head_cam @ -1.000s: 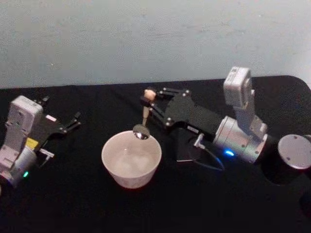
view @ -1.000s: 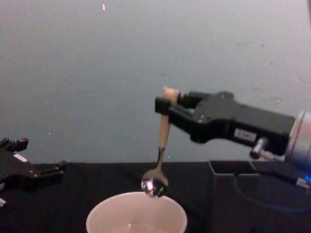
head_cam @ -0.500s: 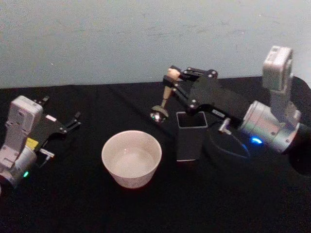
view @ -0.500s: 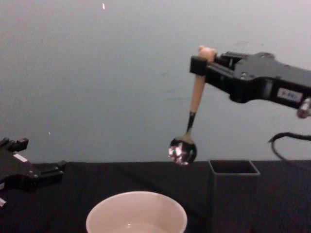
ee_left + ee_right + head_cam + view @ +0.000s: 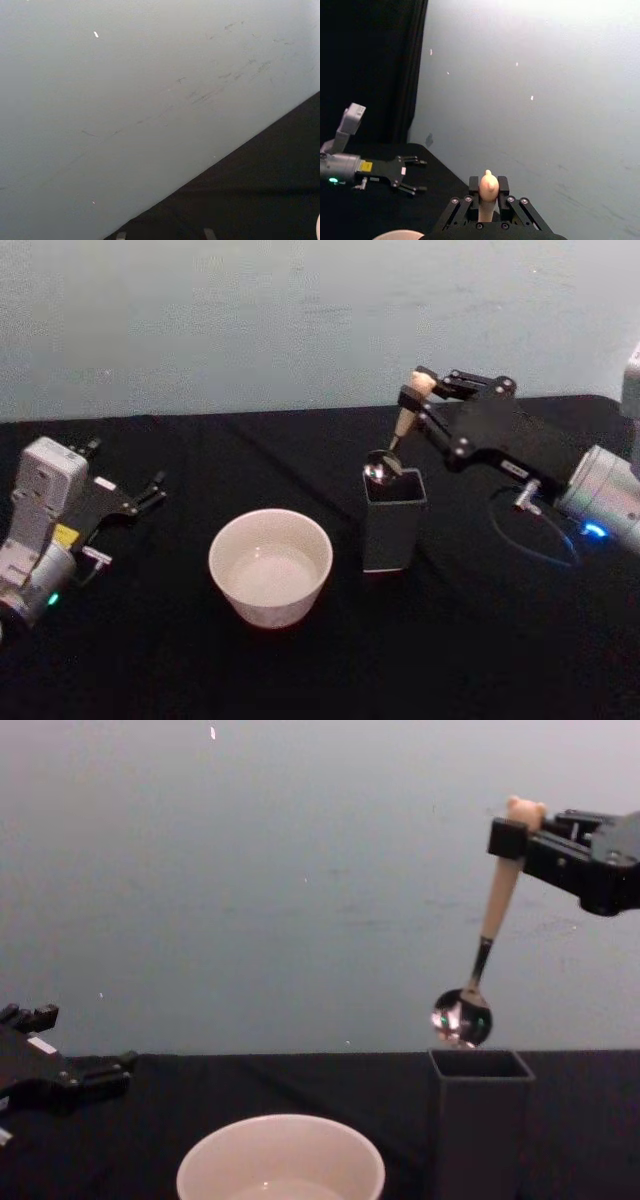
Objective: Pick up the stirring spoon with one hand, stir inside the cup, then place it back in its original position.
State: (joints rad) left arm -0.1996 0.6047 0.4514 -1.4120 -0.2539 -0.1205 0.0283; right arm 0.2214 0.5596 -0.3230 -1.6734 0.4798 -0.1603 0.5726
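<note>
Since 1 second ago, the right gripper (image 5: 520,832) is carrying the stirring spoon (image 5: 480,955), pinched by its bear-head end, from above the cup (image 5: 270,565) toward 3 o'clock; its bowl is now hanging just over the dark grey square holder (image 5: 480,1120). Tilted as it is, the bowl risks catching the rim. The left gripper (image 5: 150,490) is sitting parked at 9 o'clock, fingers spread.

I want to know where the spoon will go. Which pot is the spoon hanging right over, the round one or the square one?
The square one: the tall dark grey holder. The stirring spoon, held by the right gripper, hangs just above its open top; the round pale cup sits off to its left.
</note>
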